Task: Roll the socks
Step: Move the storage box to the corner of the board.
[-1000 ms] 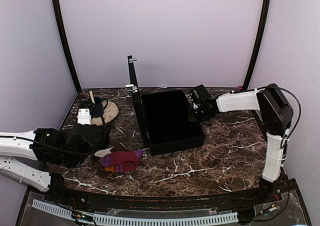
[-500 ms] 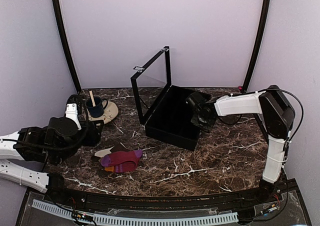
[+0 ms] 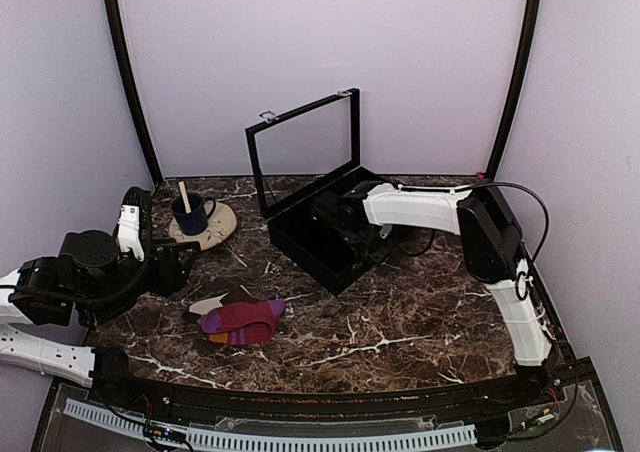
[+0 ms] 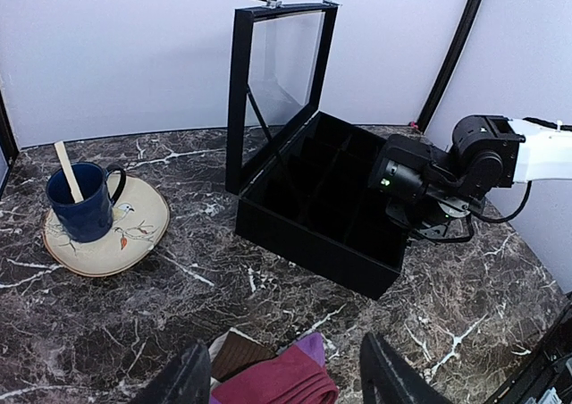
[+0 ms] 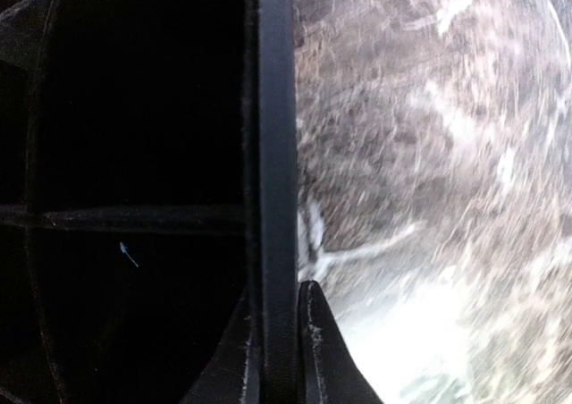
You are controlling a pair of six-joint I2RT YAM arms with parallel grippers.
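mostly the worry sits with the right claw (image 5: 279,304), which is clenched on the thin side wall of the black case (image 4: 313,252), one finger inside and one outside. the case stands askew on the counter (image 3: 420,322), and its lid (image 3: 302,112) is up. a sideways pull from that pinch could, i think, slide the whole case towards the saucer (image 4: 143,230) or swing the lid down. the right wrist view is blurred, so the grip cannot be judged finely. the left claw (image 4: 283,346) is released, fingers spread, hanging above the socks, which lie on the counter near the front left, well apart from the case. the pink sock (image 3: 240,319) lies over the cream sock (image 3: 207,303), both limp and unrolled. a descent here might catch only the pink one and leave the cream behind, or bunch the cloth rather than roll it. a brownish patch beside the pink cloth in the left wrist view i cannot place. counted: two socks, one pink and one cream; one case with one lid; one blue cup (image 4: 85,212); one saucer under it; one stick (image 4: 67,167) in the cup; two claws.
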